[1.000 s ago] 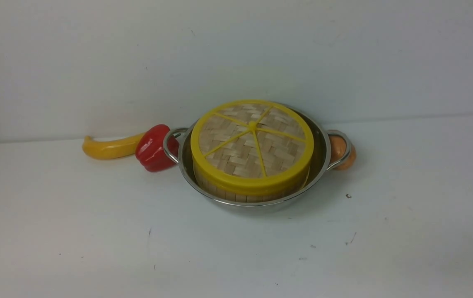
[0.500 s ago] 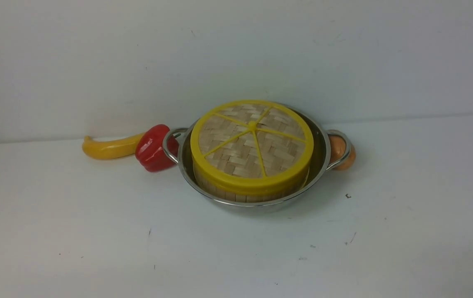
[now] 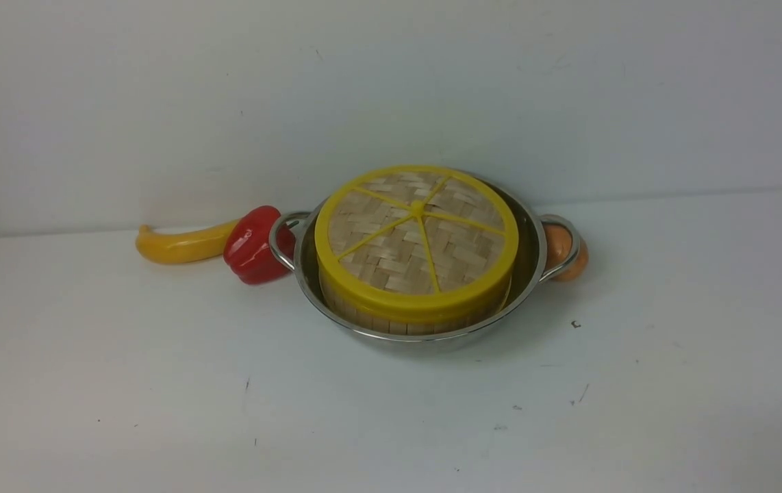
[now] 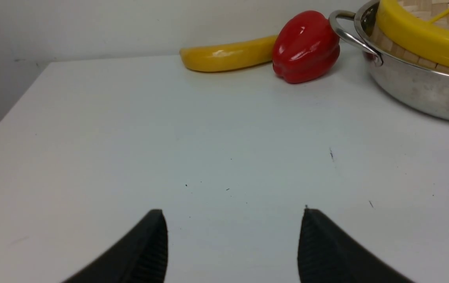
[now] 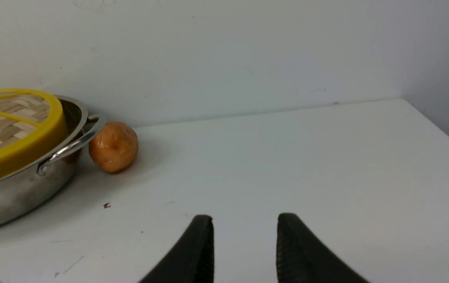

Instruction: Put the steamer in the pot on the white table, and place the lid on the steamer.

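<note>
The steel pot [image 3: 531,263] stands mid-table on the white table [image 3: 158,383]. The steamer [image 3: 370,316] sits inside it, only its bamboo wall showing. The woven lid [image 3: 417,239] with yellow rim lies on top of the steamer. Neither gripper shows in the front view. In the left wrist view my left gripper [image 4: 234,212] is open and empty, over bare table, apart from the pot [image 4: 413,86] and lid [image 4: 421,35]. In the right wrist view my right gripper [image 5: 245,217] is open and empty, apart from the pot [image 5: 16,192] and lid [image 5: 16,151].
A red pepper [image 3: 251,245] and a yellow banana-like toy [image 3: 182,245] lie left of the pot by its handle. An orange round fruit [image 3: 565,252] sits behind the right handle. A white wall stands close behind. The table's left edge shows in the left wrist view.
</note>
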You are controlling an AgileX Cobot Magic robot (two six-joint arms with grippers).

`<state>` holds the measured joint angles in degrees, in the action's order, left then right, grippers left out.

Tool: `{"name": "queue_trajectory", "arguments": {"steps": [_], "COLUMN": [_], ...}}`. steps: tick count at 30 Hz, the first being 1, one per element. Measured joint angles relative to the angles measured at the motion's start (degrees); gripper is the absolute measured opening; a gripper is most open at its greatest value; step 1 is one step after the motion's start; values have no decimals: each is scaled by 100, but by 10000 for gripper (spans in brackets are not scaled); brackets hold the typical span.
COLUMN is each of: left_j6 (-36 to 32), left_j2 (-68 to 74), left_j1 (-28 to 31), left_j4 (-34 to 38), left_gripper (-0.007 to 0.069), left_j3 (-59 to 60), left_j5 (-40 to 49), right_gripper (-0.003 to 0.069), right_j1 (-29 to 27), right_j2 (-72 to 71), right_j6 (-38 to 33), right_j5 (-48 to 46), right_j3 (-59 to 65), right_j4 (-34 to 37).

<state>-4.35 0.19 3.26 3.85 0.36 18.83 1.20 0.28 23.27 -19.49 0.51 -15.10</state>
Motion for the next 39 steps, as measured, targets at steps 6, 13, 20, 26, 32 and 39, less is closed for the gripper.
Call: {"name": "queue_trajectory", "arguments": {"steps": [6,13,20,26,32,39], "left_j6": [0,0,0,0,0,0], "left_j2": [0,0,0,0,0,0], "left_j1": [0,0,0,0,0,0], "left_j4": [0,0,0,0,0,0], "left_gripper": [416,416,416,416,416,416], "left_j3": [0,0,0,0,0,0], "left_j5": [0,0,0,0,0,0], "right_gripper": [242,242,242,242,242,242], "right_j1": [0,0,0,0,0,0], "right_j2": [0,0,0,0,0,0], "right_j6": [0,-103,-1022,-1164,-1167,-1167], "right_j5": [0,0,10,15,15,15], "right_j3": [0,0,0,0,0,0], "right_j4": [55,178,739,802,802,802]}}
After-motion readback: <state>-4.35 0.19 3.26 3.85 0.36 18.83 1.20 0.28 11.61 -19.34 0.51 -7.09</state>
